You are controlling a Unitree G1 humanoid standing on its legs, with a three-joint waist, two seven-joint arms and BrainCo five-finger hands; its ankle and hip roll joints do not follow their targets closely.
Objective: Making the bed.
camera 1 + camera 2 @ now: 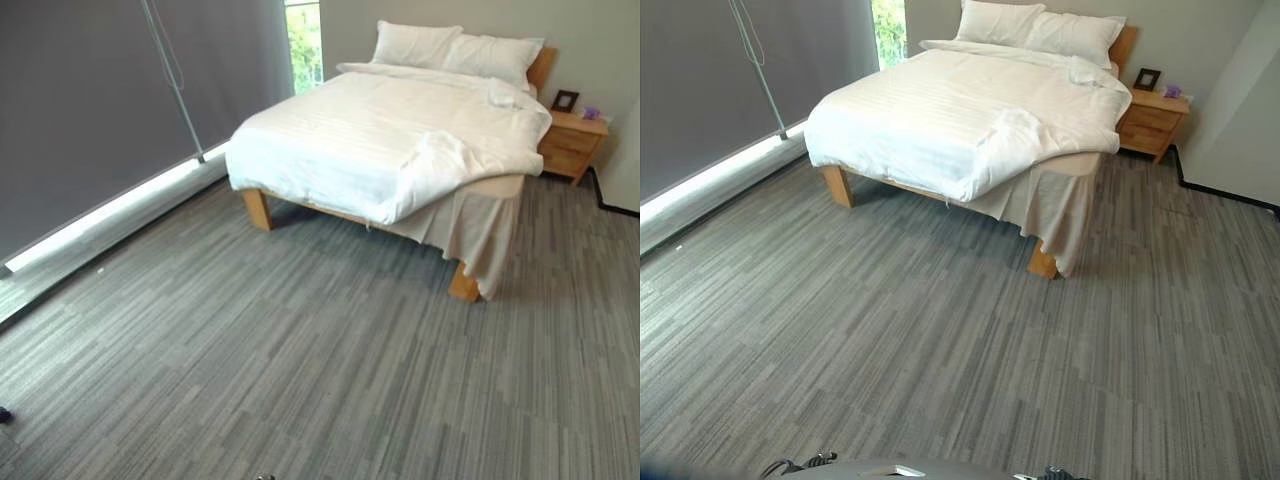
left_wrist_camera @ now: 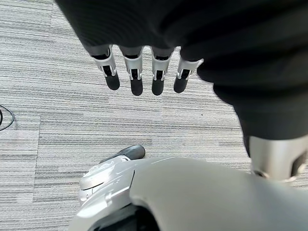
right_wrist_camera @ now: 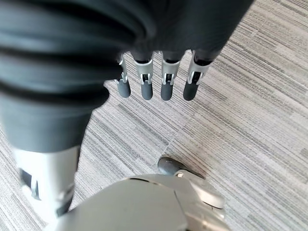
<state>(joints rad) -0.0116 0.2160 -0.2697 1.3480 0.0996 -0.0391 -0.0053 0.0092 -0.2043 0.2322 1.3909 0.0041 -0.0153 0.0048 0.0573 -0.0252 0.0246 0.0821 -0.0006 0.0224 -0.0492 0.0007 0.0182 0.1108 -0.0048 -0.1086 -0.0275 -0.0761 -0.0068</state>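
Facing the bed (image 1: 400, 150) from across the grey carpet (image 1: 300, 360).
White duvet (image 1: 370, 130) rumpled at the near right corner, two pillows (image 1: 455, 45) at the headboard, nightstand (image 1: 572, 145) beside it; left robot hand (image 2: 144, 72) and right robot hand (image 3: 159, 77) hang with straight, empty fingers above the floor.

White duvet (image 1: 385, 140) and pillows (image 1: 455, 48), light wooden bed frame (image 1: 258, 208), grey striped carpet (image 1: 300, 370).

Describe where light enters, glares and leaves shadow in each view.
Left eye view: daylight washes out the window beside the pillows, a bright strip glares under the blind, and the bed shades the carpet beneath it. Left wrist view: the left hand hangs over evenly lit carpet. Right wrist view: likewise the right hand.
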